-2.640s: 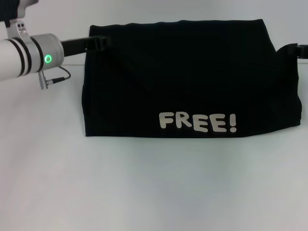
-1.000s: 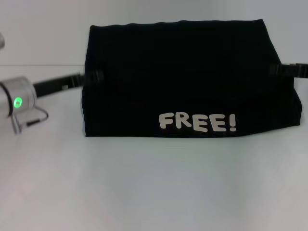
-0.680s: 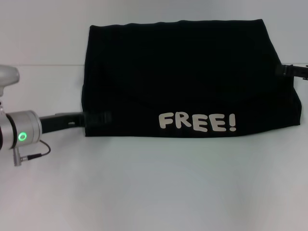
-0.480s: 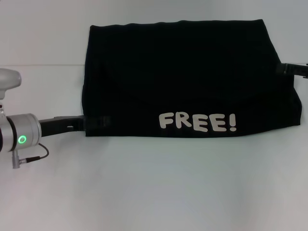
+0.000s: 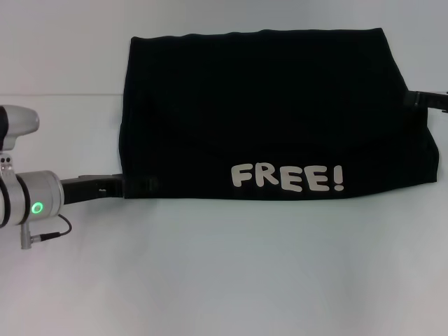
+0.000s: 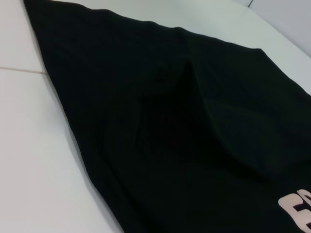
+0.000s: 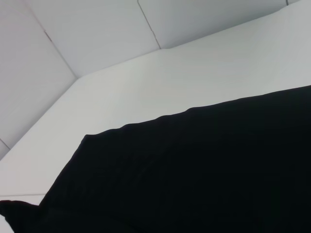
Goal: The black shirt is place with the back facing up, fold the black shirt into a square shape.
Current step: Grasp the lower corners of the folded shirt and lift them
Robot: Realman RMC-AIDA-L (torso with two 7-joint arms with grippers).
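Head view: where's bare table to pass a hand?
Free: the wide table strip between the black shirt hem and the robot. Tight: the left gripper sits at the shirt's near left corner; the right gripper is at its right edge.

Left arm: the white-and-silver cylindrical forearm enters low from the left edge of the head view, lying nearly level, a green ring light glowing on its wrist and a thin grey cable looping beneath.
Left gripper (image 5: 145, 185): slim black rigid fingers stretched out level toward the right, tips at the near-left corner of the dark cloth; whether they are parted cannot be made out.
Right arm: almost wholly out of view past the right edge.
Right gripper (image 5: 414, 99): only a short black rigid tip shows, pointing left, higher and farther back than the left one.
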